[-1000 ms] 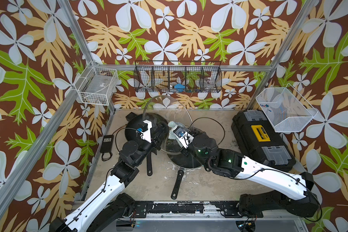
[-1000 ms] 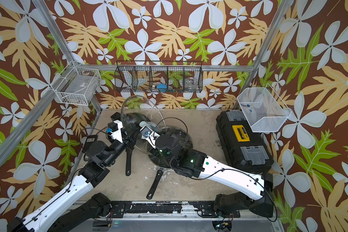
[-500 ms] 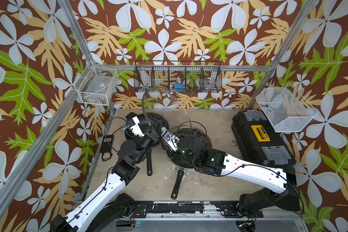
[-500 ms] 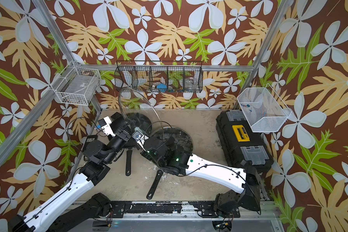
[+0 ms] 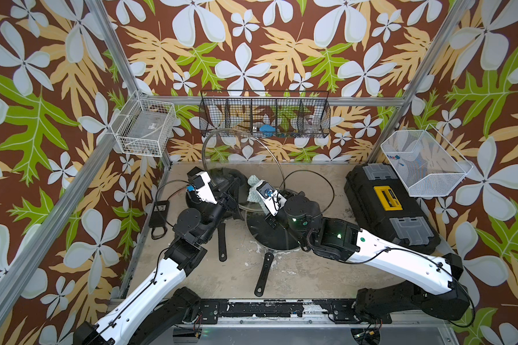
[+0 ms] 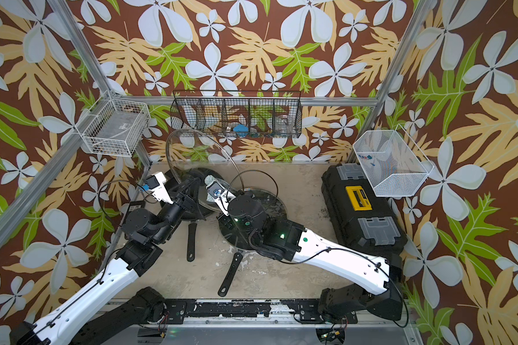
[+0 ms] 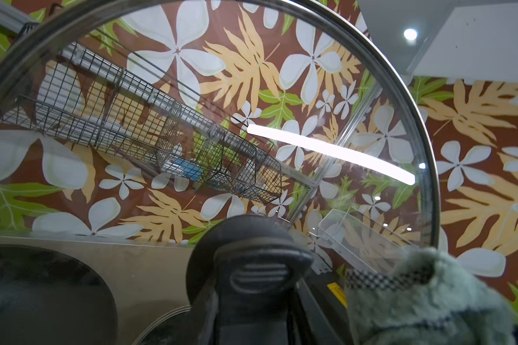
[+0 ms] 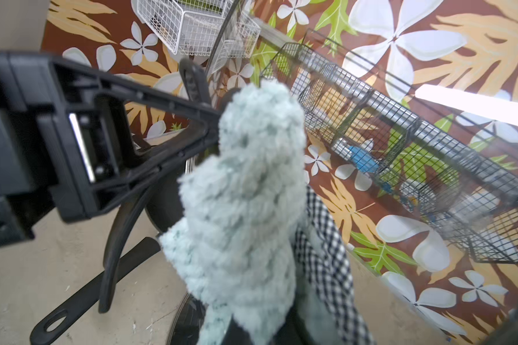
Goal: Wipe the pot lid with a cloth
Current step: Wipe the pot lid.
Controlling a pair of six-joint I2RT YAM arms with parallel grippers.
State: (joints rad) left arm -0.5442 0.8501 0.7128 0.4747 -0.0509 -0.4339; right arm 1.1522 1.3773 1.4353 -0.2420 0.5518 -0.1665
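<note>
- Right claw (image 5: 255, 191) tips vanish inside the cloth (image 8: 251, 194), clamped on it at the pot lid (image 7: 222, 98) rim.
- Left claw (image 5: 234, 188) squeezes the lid's black handle (image 7: 248, 268), lid tilted up.

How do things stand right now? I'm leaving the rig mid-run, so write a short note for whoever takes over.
Left end effector: shut on the black handle of the pot lid, held up on edge and tilted above a black pan.
Right end effector: shut on the cloth, bunched at the lid's lower part near the handle; contact with the glass is unclear.
Smaller lid: lying on the other pan.
Done: lid lifted, cloth brought to it.
Left: the wiping; how much is wiped cannot be told.
</note>
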